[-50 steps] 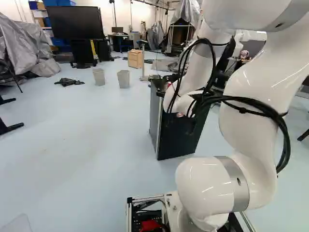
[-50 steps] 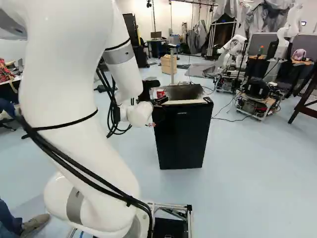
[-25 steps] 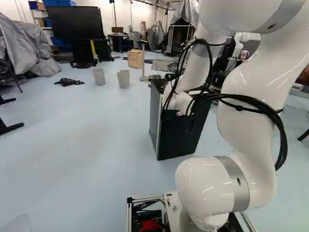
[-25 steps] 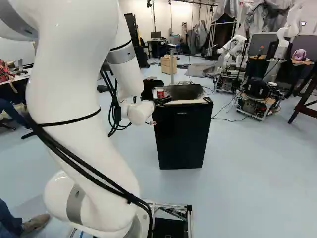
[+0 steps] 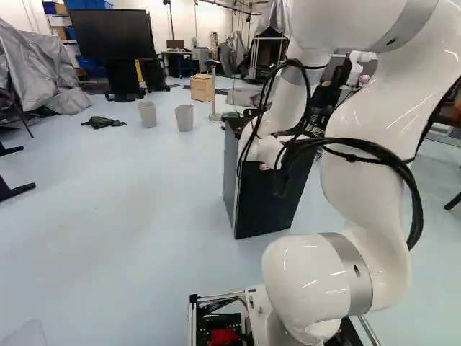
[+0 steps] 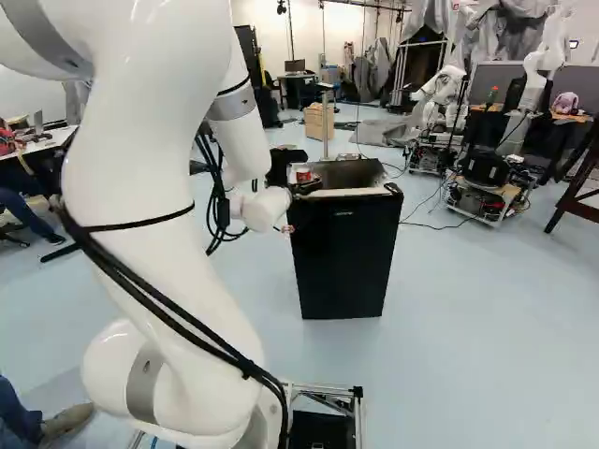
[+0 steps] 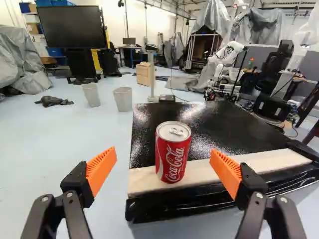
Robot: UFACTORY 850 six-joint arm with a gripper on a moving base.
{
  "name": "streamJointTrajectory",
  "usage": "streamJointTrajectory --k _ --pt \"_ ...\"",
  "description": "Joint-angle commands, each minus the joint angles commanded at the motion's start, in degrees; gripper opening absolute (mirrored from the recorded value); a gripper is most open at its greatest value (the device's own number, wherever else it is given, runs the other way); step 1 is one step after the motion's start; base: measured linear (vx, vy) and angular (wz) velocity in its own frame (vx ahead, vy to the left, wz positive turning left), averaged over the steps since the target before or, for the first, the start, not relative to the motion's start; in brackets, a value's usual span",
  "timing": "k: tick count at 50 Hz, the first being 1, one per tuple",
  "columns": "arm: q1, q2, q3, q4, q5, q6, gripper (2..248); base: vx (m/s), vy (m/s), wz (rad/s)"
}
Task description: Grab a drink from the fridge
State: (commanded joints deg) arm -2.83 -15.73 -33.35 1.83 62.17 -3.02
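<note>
The tool [image 7: 163,158] is spread wide, empty; the can [image 7: 173,157] stands upright straight ahead (nicely centred!) atop the fridge [image 7: 224,127].

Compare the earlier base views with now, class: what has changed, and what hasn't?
The arm has shifted forward, away from the base cameras. The gripper has nothing in its grip; it stands open. The base, fridge and red can have stayed put.
</note>
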Motion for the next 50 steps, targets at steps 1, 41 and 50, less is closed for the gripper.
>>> streamJointTrajectory --k 1,41,50 --pt "0.0 -0.2 -0.2 0.0 0.0 0.0 247 0.000 0.000 0.000" --pt "0.1 -1.1 -1.7 0.0 0.0 0.0 91 0.000 0.000 0.000" --pt "0.1 0.0 -1.7 0.0 0.0 0.0 88 0.000 0.000 0.000"
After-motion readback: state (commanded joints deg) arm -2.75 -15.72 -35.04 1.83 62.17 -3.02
